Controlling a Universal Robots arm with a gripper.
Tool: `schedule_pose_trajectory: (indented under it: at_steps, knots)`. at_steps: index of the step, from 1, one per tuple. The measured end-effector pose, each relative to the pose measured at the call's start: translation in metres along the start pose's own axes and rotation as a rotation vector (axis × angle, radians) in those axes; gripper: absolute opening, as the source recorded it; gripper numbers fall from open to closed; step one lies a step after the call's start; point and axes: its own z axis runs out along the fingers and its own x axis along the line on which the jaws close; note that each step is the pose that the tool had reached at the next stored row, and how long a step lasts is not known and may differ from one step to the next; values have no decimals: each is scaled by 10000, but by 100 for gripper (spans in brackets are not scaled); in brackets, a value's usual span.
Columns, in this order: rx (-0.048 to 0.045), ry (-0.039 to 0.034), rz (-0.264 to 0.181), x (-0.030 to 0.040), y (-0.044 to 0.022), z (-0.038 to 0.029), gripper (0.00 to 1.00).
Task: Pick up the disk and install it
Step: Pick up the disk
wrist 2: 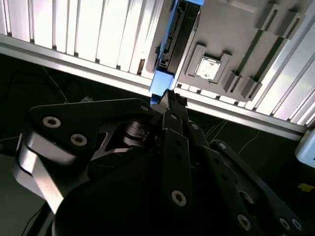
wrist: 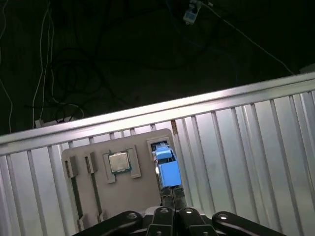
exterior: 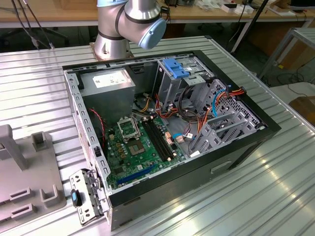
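Tool (wrist: 171, 194) seemingly pinching disk (wrist: 167, 169) blue edge; open table (wrist: 246, 142) alongside.

The counter (exterior: 256, 196) around me is bare ribbed metal, and light glares off its slats in pale streaks. Behind it a long wooden bench (exterior: 59, 14) runs across the back of the exterior view, with cables (exterior: 30, 27) hanging below it. A grey metal frame (exterior: 278, 51) stands on the exterior view's right. In the first wrist view, the floor (wrist: 123, 49) past the counter's edge is dark and strewn with loose wires (wrist: 251, 40).
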Motion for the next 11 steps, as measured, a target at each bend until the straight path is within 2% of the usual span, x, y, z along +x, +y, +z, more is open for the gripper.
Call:
schedule_pose_trajectory:
  at_steps: [2, 6, 8, 10, 11]
  knots:
    - [-13, 17, -555, 0, 0, 0, 11]
    - [-28, 37, -1189, 0, 0, 0, 11]
    - [-23, 47, -1261, 0, 0, 2, 11]
    - [8, 113, -1347, 0, 0, 5, 11]
    - [25, 118, -1427, 0, 0, 5, 11]
